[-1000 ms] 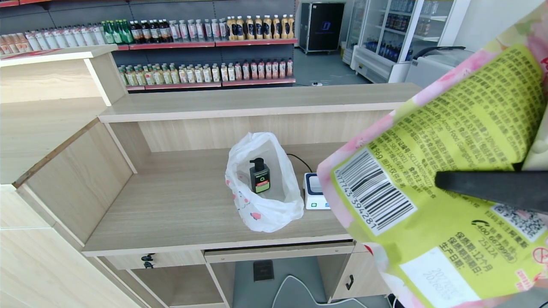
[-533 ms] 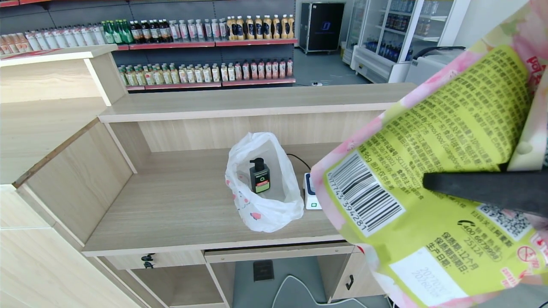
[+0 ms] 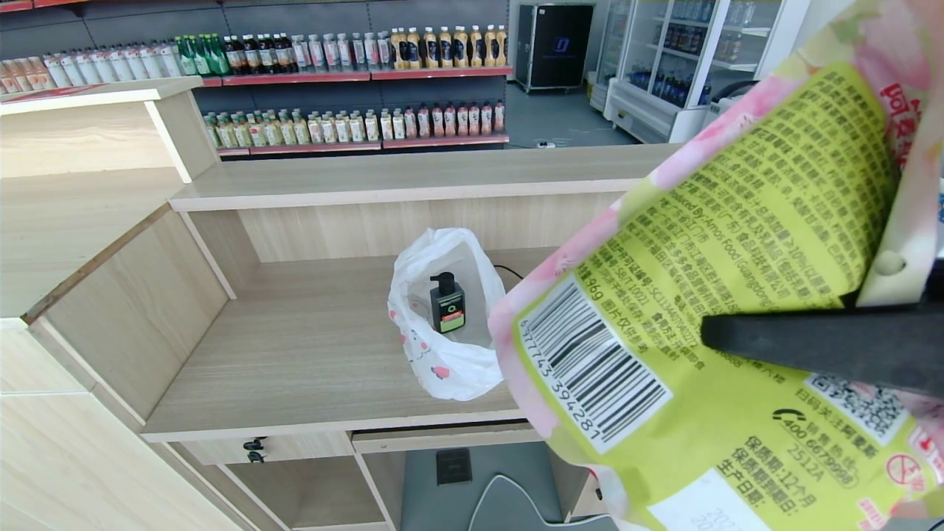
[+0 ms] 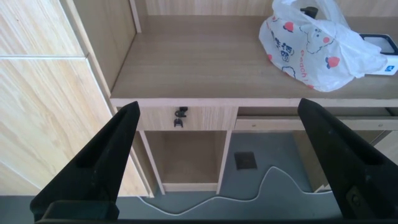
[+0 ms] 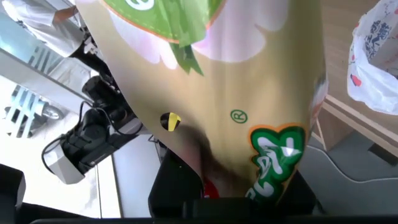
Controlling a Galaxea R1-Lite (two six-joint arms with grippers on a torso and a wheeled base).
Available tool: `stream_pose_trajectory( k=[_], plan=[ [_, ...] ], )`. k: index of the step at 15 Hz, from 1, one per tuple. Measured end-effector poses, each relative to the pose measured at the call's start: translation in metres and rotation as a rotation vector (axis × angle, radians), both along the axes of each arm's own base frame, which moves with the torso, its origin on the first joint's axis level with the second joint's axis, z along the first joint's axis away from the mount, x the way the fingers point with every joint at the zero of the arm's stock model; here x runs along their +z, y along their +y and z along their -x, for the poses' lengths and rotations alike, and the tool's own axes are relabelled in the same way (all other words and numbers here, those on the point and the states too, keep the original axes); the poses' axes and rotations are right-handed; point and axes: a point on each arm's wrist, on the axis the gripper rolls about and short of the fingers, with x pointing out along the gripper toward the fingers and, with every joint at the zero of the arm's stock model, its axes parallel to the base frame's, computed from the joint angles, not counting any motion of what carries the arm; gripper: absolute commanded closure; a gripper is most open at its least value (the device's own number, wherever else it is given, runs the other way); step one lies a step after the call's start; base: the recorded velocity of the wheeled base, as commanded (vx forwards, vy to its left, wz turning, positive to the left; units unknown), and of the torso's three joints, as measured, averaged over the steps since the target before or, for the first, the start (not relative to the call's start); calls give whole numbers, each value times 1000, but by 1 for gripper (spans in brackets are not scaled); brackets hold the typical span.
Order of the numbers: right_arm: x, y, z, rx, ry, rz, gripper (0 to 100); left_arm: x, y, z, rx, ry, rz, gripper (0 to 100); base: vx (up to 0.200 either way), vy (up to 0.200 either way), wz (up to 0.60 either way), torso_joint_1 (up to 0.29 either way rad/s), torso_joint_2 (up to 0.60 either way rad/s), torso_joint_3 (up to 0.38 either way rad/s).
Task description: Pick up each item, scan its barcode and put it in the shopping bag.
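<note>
1. We look into a shop. Rows of drink bottles (image 3: 354, 51) line the shelves (image 3: 369, 75) at 12 o'clock, and glass-door fridges (image 3: 664, 66) stand at 1 o'clock. A pale wooden counter (image 3: 413, 173) rises behind a lower desk (image 3: 295, 354).
2. In the head view, a white shopping bag (image 3: 442, 361) stands open near the middle of the desk. A dark pump bottle (image 3: 447, 304) stands upright inside it.
3. At 4 o'clock from the bag, held in the air and much nearer the camera, we see a pink and green snack packet (image 3: 737, 243). Its printed back faces us, and the barcode (image 3: 594, 365) sits toward the packet's 8 o'clock corner. The packet's edge covers the bag's 3 o'clock side.
4. The right gripper (image 3: 726, 341) is clamped on the packet. One black finger lies across the packet's back, entering from 3 o'clock.
5. In the left wrist view, the left gripper (image 4: 219, 106) hangs in front of the desk's near edge, above the floor. Its two black fingers are spread wide with nothing between them. Beyond it a small white scanner (image 4: 380, 48) lies just beside the bag. A drawer (image 4: 186, 118) sits under the desk, and a cable (image 4: 249, 186) trails on the floor.
6. In the right wrist view, the packet's beige, pink and green front rises from the gripper's dark body. The bag rests on the desk beyond it.
</note>
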Motion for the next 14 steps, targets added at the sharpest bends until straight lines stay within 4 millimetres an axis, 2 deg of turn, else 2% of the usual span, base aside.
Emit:
stream_pose_trajectory(
  k=[5,7,9,12,14],
  plan=[
    [-2,2,-5,-21,-36,25,100,0,0,0,-1,0,0,0,0,0,0,0,0,0],
    [-7,-8,-20,-146,-109,79,100,0,0,0,0,0,0,0,0,0,0,0,0,0],
    [-13,-32,-44,-348,-211,157,100,0,0,0,-1,0,0,0,0,0,0,0,0,0],
    [-32,-87,-81,-722,-337,282,100,0,0,0,0,0,0,0,0,0,0,0,0,0],
    [-47,-127,-102,-963,-494,339,100,0,0,0,0,0,0,0,0,0,0,0,0,0]
  ],
)
